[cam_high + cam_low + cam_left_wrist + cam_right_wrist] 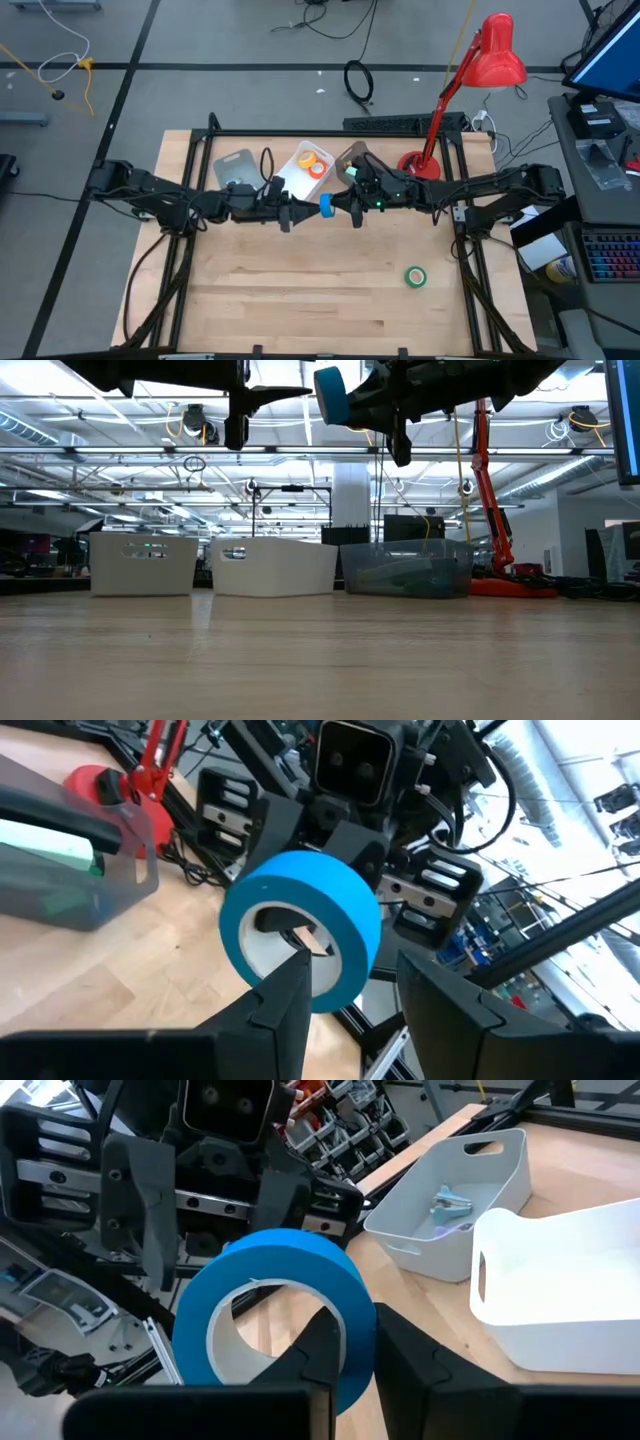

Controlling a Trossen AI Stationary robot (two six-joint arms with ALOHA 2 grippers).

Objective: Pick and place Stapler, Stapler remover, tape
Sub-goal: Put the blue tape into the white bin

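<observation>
Beneath both grippers lay a pale wooden table (300, 290). Right gripper (360, 1342) pinched the blue tape roll's (270, 1315) rim aloft; left gripper (355, 982), fingers parted, faced it closely.

Pale wooden table (300, 290) with three bins, red lamp (470, 95), green tape (415, 277).

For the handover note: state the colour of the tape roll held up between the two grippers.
Blue, with a pale inner core: the ring-shaped blue tape roll, pinched by the right gripper. The right wrist view shows it best.
</observation>
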